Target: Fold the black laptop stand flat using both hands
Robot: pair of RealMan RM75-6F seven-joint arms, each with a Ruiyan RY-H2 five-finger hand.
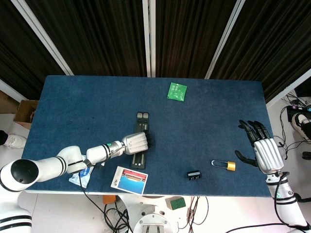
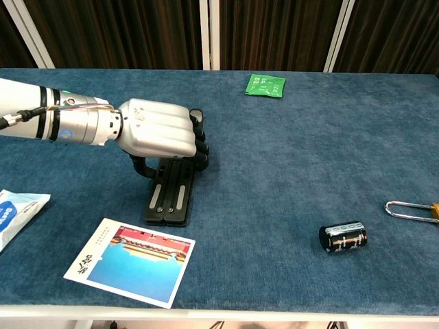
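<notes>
Nearest the robot, a picture card [image 2: 130, 259] lies at the front edge of the blue tabletop [image 2: 309, 151], with a white-and-blue packet [image 2: 17, 212] at the far left edge. To the right sit a small black cylinder [image 2: 343, 236] and a brass padlock [image 1: 224, 165].

Just beyond the card is the black laptop stand [image 2: 171, 199]. Its two rails lie side by side, touching along their length, flat on the tabletop near the middle-left. Judged from this, the fold looks essentially complete; what seems left is to let go and perhaps confirm that the rails are fully closed.

The left hand [image 2: 158, 130] reaches in from the left, palm down over the far part of the stand, with its fingers [image 2: 199, 140] curled around the two rails and the thumb tucked on the near side, so it grips the stand.

The right hand [image 1: 262, 148] is well apart at the right edge of the tabletop, near the padlock, seen only in the head view. It holds nothing, with its fingers spread and pointing away from the robot. It takes no part in the fold at this moment.

Farthest off, a green sachet [image 2: 265, 86] lies near the back edge.
</notes>
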